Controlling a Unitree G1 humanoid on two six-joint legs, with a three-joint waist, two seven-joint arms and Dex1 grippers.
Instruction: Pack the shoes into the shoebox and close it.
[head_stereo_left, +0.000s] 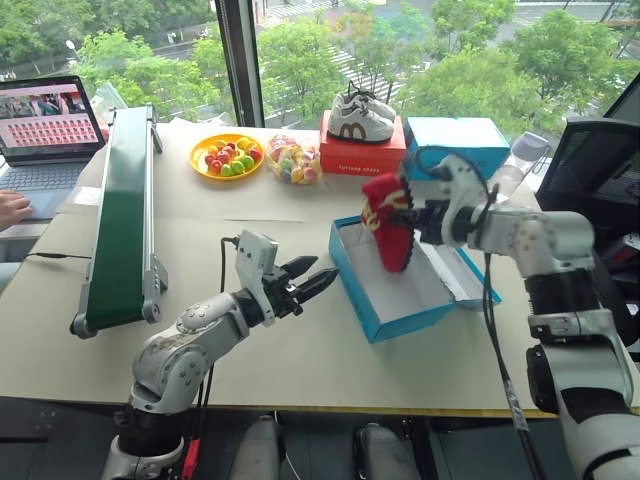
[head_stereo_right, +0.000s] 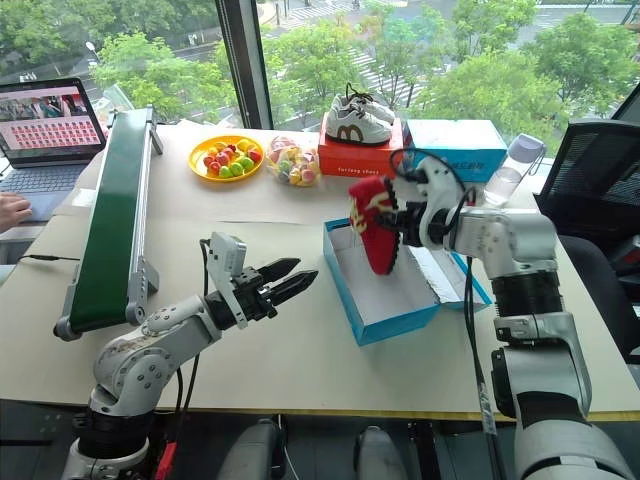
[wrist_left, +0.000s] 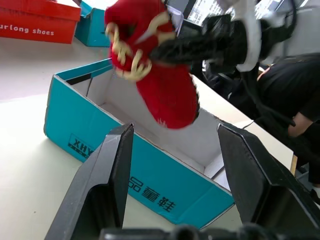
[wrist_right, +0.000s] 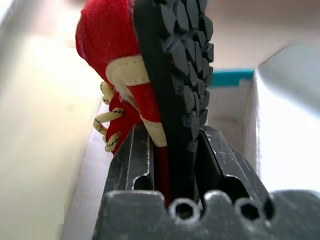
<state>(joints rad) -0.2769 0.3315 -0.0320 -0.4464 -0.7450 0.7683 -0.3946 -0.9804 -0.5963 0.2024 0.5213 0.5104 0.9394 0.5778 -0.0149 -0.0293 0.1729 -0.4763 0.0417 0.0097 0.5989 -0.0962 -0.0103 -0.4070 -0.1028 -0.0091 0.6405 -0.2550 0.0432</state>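
Note:
A red shoe (head_stereo_left: 388, 230) with white markings and a dark sole hangs toe-down over the open teal shoebox (head_stereo_left: 352, 283), its tip inside the white interior. My right gripper (head_stereo_left: 414, 222) is shut on the shoe from the right; in the right wrist view its fingers (wrist_right: 212, 155) clamp the sole and side of the shoe (wrist_right: 112, 45). The box's lid flap (head_stereo_left: 470, 285) lies open to the right. My left gripper (head_stereo_left: 322, 268) stands open and empty just left of the box, pointing at it; in the left wrist view the shoe (wrist_left: 160, 85) hangs above the teal wall (wrist_left: 165, 187).
Behind the box stand a red shoebox (head_stereo_left: 362, 155) with white-grey sneakers (head_stereo_left: 360, 118) on top and a lighter blue box (head_stereo_left: 458, 142). Also on the table are a yellow fruit plate (head_stereo_left: 228, 156), a candy bag (head_stereo_left: 292, 160), a green conveyor (head_stereo_left: 125, 215) and a laptop (head_stereo_left: 45, 125) with a person's hand (head_stereo_left: 10, 208).

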